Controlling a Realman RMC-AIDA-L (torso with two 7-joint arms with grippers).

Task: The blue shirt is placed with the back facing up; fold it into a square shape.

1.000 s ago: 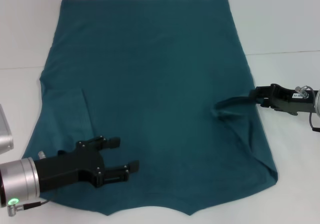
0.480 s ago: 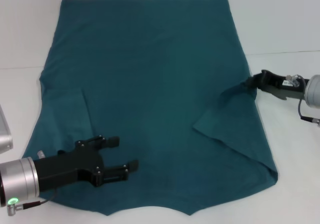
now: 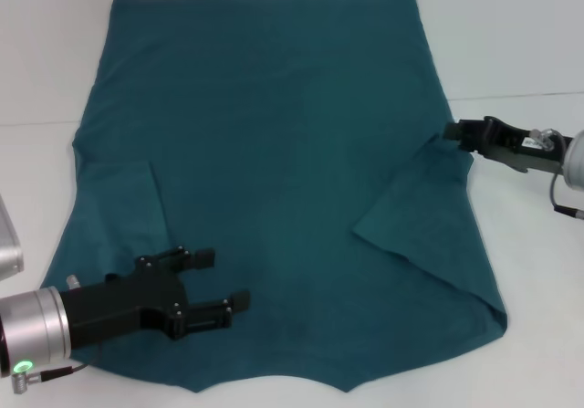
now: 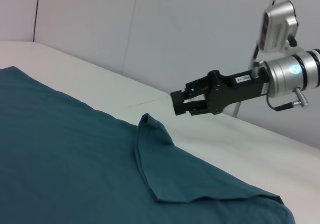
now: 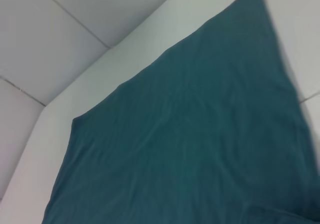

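The blue shirt point(image 3: 274, 143) lies flat on the white table point(image 3: 529, 271), plain side up and far larger than either gripper. Both sleeves are folded inward: the right sleeve flap point(image 3: 411, 203) and the left sleeve flap point(image 3: 119, 198). My right gripper point(image 3: 449, 132) hovers at the shirt's right edge, just past the flap's top corner, nearly closed and holding nothing. In the left wrist view the right gripper point(image 4: 179, 102) hangs above the flap point(image 4: 155, 159). My left gripper point(image 3: 225, 280) stands open over the shirt's lower left part. The right wrist view shows the shirt point(image 5: 190, 144), table and wall.
My left arm's grey wrist camera shows at the head view's left edge. A seam line point(image 3: 520, 95) crosses the table on the right. White wall panels point(image 4: 150, 28) rise behind the table.
The right gripper let go of the right sleeve and drew back to the shirt's right edge. The sleeve went from a bunched strip to a flat folded flap. The left arm stayed put.
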